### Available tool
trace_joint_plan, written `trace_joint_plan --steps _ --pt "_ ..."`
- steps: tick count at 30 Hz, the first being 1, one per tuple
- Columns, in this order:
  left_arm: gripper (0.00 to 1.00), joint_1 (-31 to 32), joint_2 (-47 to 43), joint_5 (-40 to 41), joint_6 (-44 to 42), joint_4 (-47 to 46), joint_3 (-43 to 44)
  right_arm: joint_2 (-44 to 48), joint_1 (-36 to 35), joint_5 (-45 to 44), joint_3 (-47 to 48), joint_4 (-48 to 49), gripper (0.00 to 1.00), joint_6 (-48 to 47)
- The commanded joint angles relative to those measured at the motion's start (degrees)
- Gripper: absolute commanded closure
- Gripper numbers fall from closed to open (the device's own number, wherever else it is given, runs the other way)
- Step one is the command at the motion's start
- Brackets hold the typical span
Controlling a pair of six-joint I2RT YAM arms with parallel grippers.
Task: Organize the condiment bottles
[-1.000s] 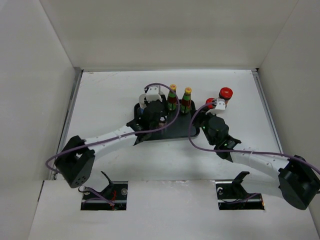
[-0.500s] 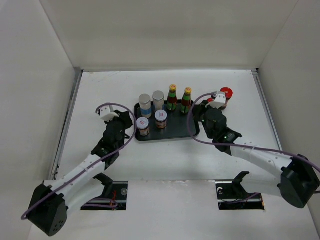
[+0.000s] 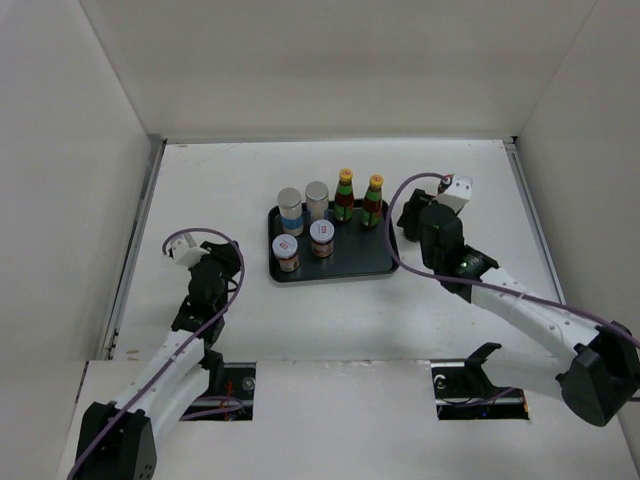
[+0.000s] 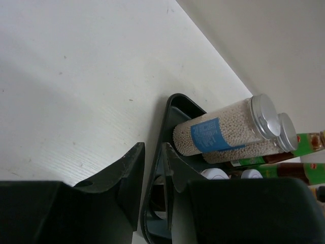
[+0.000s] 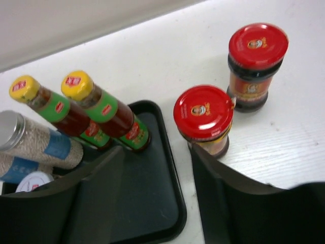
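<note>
On the black tray (image 3: 350, 262) stand two silver-lidded shakers (image 3: 290, 210), two yellow-capped bottles (image 3: 345, 193) and two white-lidded jars (image 3: 286, 252). Two red-lidded jars (image 5: 203, 114) (image 5: 256, 56) stand on the table just right of the tray (image 5: 157, 203); my right wrist hides them in the top view. My right gripper (image 5: 155, 162) (image 3: 432, 210) is open and empty above the tray's right edge, the nearer red jar just beyond its right finger. My left gripper (image 4: 152, 150) (image 3: 222, 258) is slightly open and empty, off the tray's left side, pointing at the tray rim (image 4: 175, 101).
White walls enclose the table on the left, back and right. Purple cables loop over both wrists. Two dark slots (image 3: 210, 390) (image 3: 480, 388) sit in the near ledge by the arm bases.
The left arm drew back from the tray's left part to the near left, uncovering the shakers and white-lidded jars, and partly closed. The right gripper moved over the red jars and opened.
</note>
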State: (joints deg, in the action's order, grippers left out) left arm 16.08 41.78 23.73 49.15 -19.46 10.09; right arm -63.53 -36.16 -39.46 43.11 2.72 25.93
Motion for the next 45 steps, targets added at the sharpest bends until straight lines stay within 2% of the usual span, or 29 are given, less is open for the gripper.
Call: trace_joint_plan --steps 1,4,8,12,19,24,27,29,31,34,37,40,45 --pt "0.81 -4.0 -2.6 -4.3 1.7 -1.7 -0.8 -4.9 5.1 -0.6 4.3 0.5 0.33 -1.8" --pt "0.8 -4.4 -0.7 -2.9 2.1 -4.9 -1.9 -10.0 10.5 4.6 7.3 -0.8 0.26 -4.6" --pt "0.79 -2.1 6.3 -3.9 2.4 -8.8 -1.5 -11.4 10.8 3.8 8.6 -0.3 0.14 -5.6" --pt "0.79 -1.4 6.2 -3.3 2.4 -9.8 -1.8 -14.6 11.2 5.1 10.6 -1.7 0.08 -5.9" --pt "0.76 0.7 4.9 0.1 1.5 -9.9 -2.2 -21.9 14.0 11.0 13.3 -2.6 0.04 -4.6" --pt "0.74 2.9 5.5 2.3 -0.1 -10.4 -1.5 -25.0 14.6 11.6 13.1 -3.0 0.05 -3.3" --pt "0.73 2.9 4.7 2.2 -0.1 -9.8 -2.1 -25.9 14.4 11.9 12.0 -2.1 0.1 -2.6" --pt "0.72 3.1 4.1 2.6 -0.1 -10.1 -2.3 -25.3 14.3 11.2 11.1 -1.1 0.21 -2.6" --pt "0.71 3.1 4.2 2.7 -0.3 -10.4 -2.3 -22.6 14.1 8.5 9.5 0.9 0.36 -2.8" --pt "0.69 3.0 3.9 2.5 -0.3 -10.4 -2.6 -18.3 10.9 3.5 7.5 3.5 0.48 -6.0" --pt "0.63 2.5 2.7 2.8 0.0 -10.4 -3.1 -13.2 6.1 -0.8 7.2 3.1 0.51 -8.8" --pt "0.53 2.6 3.3 2.7 -0.2 -11.6 -3.3 -9.8 1.3 -1.2 7.2 3.0 0.51 -9.7" --pt "0.4 2.8 2.5 3.1 -0.1 -11.9 -3.7 -14.4 -4.0 3.3 11.4 4.7 0.52 -8.6"
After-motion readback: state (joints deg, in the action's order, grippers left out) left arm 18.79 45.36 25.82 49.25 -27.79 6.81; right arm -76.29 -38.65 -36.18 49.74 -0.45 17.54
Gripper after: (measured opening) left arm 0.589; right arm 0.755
